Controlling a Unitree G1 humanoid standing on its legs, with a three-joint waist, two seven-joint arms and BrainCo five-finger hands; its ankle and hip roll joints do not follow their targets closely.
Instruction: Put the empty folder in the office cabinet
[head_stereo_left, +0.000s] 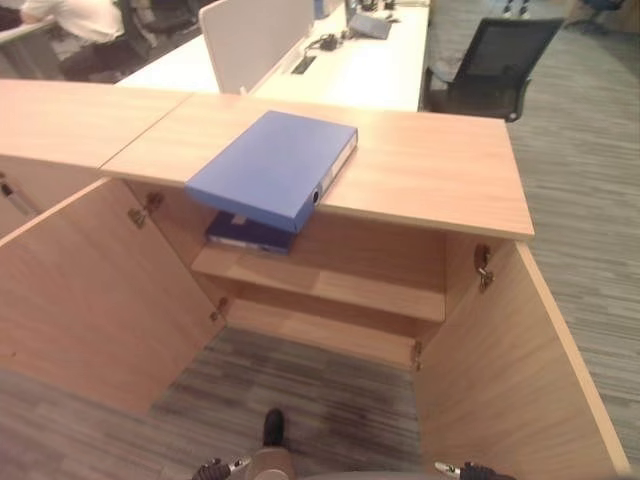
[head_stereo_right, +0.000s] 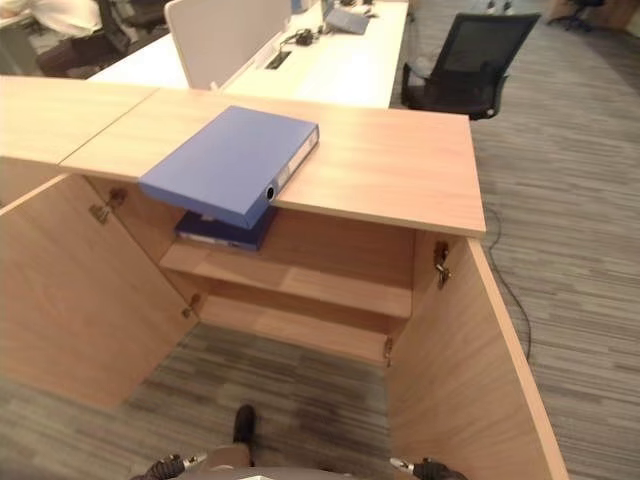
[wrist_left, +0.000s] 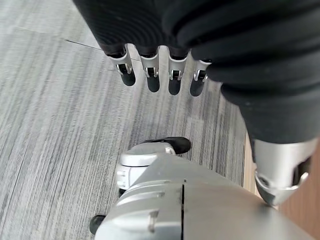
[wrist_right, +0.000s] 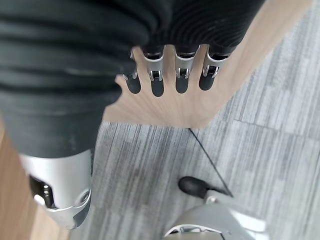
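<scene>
- Both hands hang low near the robot, over the carpet (wrist_left: 50, 125). Left hand (wrist_left: 160, 75) has its fingers straight and relaxed with nothing in them; right hand (wrist_right: 170, 75) is the same, fingers loose, nothing held, the edge of the right door (wrist_right: 200, 95) just past them.
- Further out, both cabinet doors are swung wide: left door (head_stereo_left: 90, 290), right door (head_stereo_left: 510, 370).
- Folder (head_stereo_left: 272, 168) is the blue box type, lying flat on the cabinet top (head_stereo_left: 430, 165), its near corner sticking out past the front edge above the opening.
- My guess: empty means light, the shell is stiff, and the plastic cover is probably a bit slick. I'd pinch that overhanging near edge, or take it with a hand on each long side.
- Shelf (head_stereo_left: 330, 285) inside already has another blue folder (head_stereo_left: 245, 235) on its left, mostly hidden under the top one.
- Can't see the cabinet's far back, or if that folder really is empty.
</scene>
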